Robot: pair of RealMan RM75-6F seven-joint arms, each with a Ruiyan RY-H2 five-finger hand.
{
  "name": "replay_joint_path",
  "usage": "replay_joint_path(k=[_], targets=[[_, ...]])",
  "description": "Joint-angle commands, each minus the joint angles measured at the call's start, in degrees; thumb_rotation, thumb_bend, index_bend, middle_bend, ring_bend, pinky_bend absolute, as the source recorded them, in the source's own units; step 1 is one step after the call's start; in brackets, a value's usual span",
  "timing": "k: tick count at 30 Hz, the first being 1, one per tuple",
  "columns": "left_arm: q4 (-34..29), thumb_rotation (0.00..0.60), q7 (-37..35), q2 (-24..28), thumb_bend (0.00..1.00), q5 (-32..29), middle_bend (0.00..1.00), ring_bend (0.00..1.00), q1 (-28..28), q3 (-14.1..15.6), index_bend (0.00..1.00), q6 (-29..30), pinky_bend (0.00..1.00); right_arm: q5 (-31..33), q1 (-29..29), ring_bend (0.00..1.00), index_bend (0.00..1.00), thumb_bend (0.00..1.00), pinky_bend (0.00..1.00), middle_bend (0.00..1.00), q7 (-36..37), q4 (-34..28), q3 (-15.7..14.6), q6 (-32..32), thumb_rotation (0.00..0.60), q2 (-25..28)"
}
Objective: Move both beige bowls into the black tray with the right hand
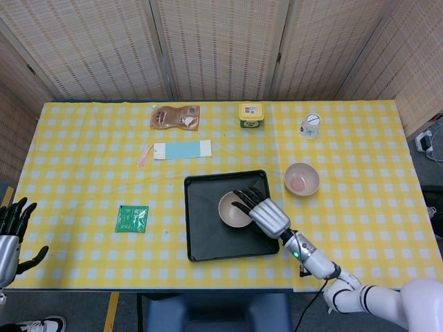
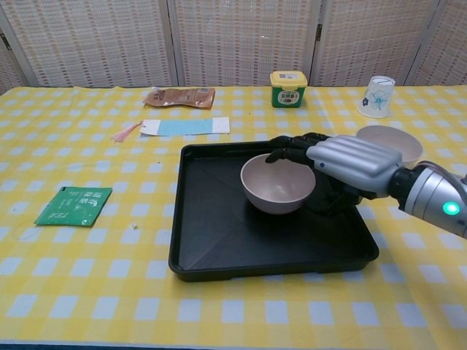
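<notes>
one round beige bowl (image 2: 277,182) sits upright inside the shallow black rectangular tray (image 2: 219,248), the other beige bowl (image 1: 302,179) just right of it

The right robot hand (image 2: 343,164) has a ribbed silver back, black fingers (image 2: 292,148), and a green-lit wrist.

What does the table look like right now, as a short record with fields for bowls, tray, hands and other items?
bowl one: round beige bowl inside the tray, being let go at its rim by the right hand
bowl two: second beige bowl on the checked cloth, right of the tray
tray: square black tray
left hand: left hand at the table's near-left edge, holding nothing
other items: green packet, yellow-lidded jar
</notes>
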Motion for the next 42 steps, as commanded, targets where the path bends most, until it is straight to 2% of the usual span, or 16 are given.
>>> replay_joint_path(k=[1, 10, 18, 22, 26, 30, 42], targets=[[0.0, 0.6, 0.2, -0.1, 0.28, 0.2, 0.0, 0.0, -0.1, 0.1, 0.0, -0.3, 0.0, 0.4, -1.0, 0.0, 0.0, 0.45, 0.0, 0.0, -0.5, -1.4, -0.3, 1.9, 0.6, 1.6], [-0.1, 0.6, 1.4, -0.5, 0.28, 0.5, 0.0, 0.0, -0.3, 0.5, 0.0, -0.8, 0.0, 4.5, -7.3, 0.0, 0.0, 0.45, 0.0, 0.0, 0.9, -2.5, -0.4, 9.0, 0.6, 9.1], [-0.1, 0.6, 3.1, -1.4, 0.28, 0.3, 0.0, 0.0, -1.3, 0.8, 0.0, -3.0, 0.0, 9.5, -10.9, 0.0, 0.16, 0.45, 0.0, 0.0, 1.4, -0.9, -0.3, 8.6, 0.6, 13.0], [0.0, 0.6, 3.1, -1.6, 0.28, 0.2, 0.0, 0.0, -1.6, 0.8, 0.0, -3.5, 0.0, 8.5, -10.4, 0.0, 0.26, 0.45, 0.0, 0.0, 3.4, 2.2, -1.0, 7.7, 0.6, 12.4], [0.0, 0.6, 3.0, -1.7, 0.28, -0.2, 0.0, 0.0, -1.8, 0.6, 0.0, -3.9, 0.0, 8.5, -9.9, 0.0, 0.31, 0.45, 0.0, 0.0, 2.8, 6.2, -0.7, 7.3, 0.6, 10.2], [-0.1, 0.6, 2.9, -1.6, 0.28, -0.1, 0.0, 0.0, -1.8, 0.7, 0.0, -3.7, 0.0, 9.1, -8.5, 0.0, 0.37, 0.45, 0.0, 0.0, 6.6, 10.5, 0.2, 5.2, 0.6, 8.0], [0.3, 0.6, 1.3, -1.1, 0.28, -1.3, 0.0, 0.0, -1.9, 0.1, 0.0, -3.9, 0.0, 9.2, -4.9, 0.0, 0.43, 0.45, 0.0, 0.0, 9.2, 21.2, 0.2, 0.2, 0.6, 1.6]])
